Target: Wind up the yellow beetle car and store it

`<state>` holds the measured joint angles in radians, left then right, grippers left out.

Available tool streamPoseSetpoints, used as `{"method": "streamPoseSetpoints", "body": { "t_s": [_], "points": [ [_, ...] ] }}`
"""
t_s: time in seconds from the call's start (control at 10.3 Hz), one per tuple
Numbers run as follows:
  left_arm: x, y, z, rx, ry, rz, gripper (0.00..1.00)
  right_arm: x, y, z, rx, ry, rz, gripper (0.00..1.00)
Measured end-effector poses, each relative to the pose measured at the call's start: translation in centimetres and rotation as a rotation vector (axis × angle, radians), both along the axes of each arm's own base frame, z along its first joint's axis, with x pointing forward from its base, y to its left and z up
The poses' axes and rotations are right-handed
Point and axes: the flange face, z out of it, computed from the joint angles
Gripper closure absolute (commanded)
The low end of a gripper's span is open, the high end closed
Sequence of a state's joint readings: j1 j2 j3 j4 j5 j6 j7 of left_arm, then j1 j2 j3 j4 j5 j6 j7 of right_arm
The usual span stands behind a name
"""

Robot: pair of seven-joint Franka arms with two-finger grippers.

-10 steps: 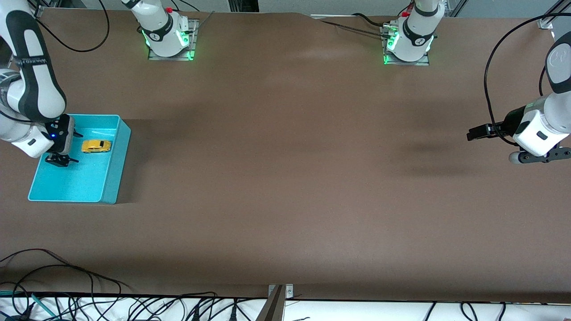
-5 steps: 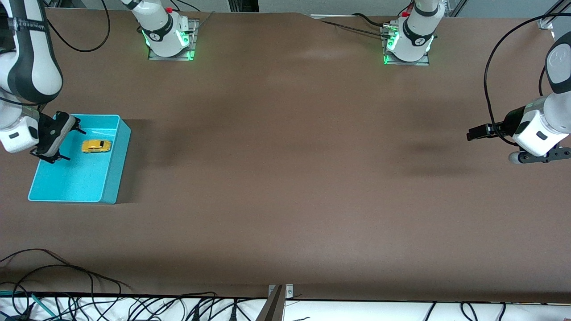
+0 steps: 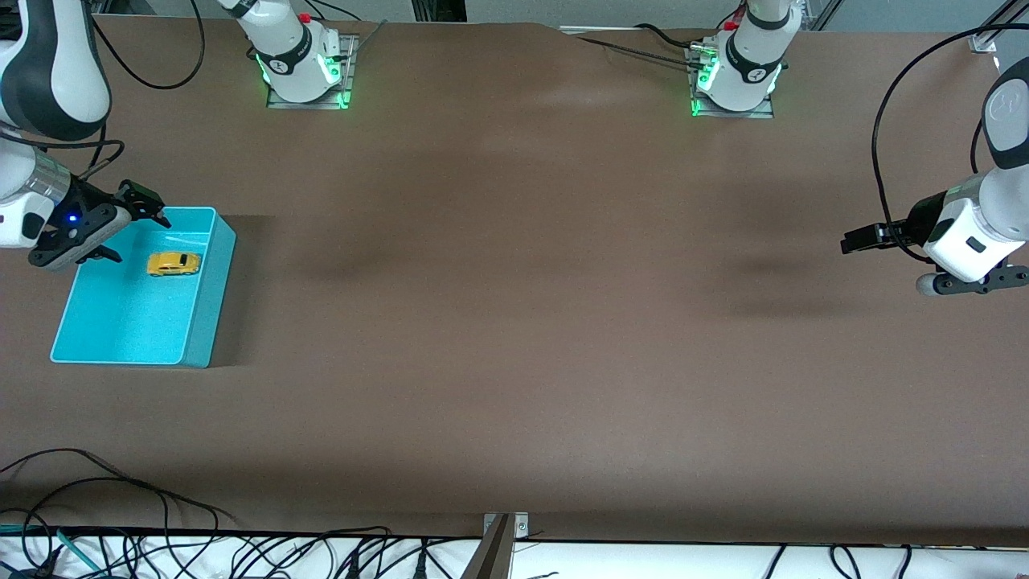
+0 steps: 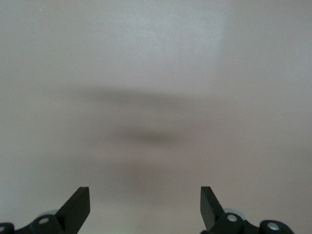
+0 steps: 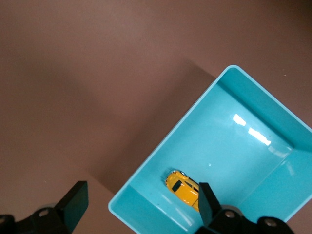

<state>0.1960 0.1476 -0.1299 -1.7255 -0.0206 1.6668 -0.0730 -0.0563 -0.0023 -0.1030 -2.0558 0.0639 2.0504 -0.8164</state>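
Observation:
The yellow beetle car (image 3: 173, 264) lies on its wheels inside the turquoise bin (image 3: 129, 322), in the half of the bin farther from the front camera. My right gripper (image 3: 133, 234) is open and empty, up in the air over the bin's corner at the right arm's end of the table. In the right wrist view, the car (image 5: 183, 187) shows in the bin (image 5: 229, 156) beside one finger of that gripper (image 5: 141, 202). My left gripper (image 3: 857, 241) is open and empty, waiting over bare table at the left arm's end; it also shows in the left wrist view (image 4: 145, 202).
The two arm bases (image 3: 304, 68) (image 3: 735, 76) stand along the table edge farthest from the front camera. Cables (image 3: 120, 515) lie along the edge nearest that camera. Brown table top (image 3: 514, 305) stretches between the bin and the left gripper.
My right gripper has lifted out of the bin and drawn back to over the bin's corner. The car has stayed put in the bin. The left arm has not moved.

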Motion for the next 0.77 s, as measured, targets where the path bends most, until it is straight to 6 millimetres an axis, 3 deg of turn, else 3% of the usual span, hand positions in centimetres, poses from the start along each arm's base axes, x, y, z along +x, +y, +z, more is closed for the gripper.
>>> {"method": "streamPoseSetpoints", "body": {
  "t_s": [0.29,0.48,0.77],
  "points": [
    [0.0,0.0,0.0,0.0,0.0,0.0,0.0,-0.8,4.8,3.6,0.011,0.003,-0.236,0.0],
    [0.0,0.0,0.0,0.0,0.001,0.0,0.0,-0.7,8.0,7.5,0.017,-0.02,-0.325,0.0],
    [0.0,0.0,0.0,0.0,0.001,0.0,0.0,-0.2,9.7,11.8,0.02,-0.008,-0.421,0.0]
  ]
}}
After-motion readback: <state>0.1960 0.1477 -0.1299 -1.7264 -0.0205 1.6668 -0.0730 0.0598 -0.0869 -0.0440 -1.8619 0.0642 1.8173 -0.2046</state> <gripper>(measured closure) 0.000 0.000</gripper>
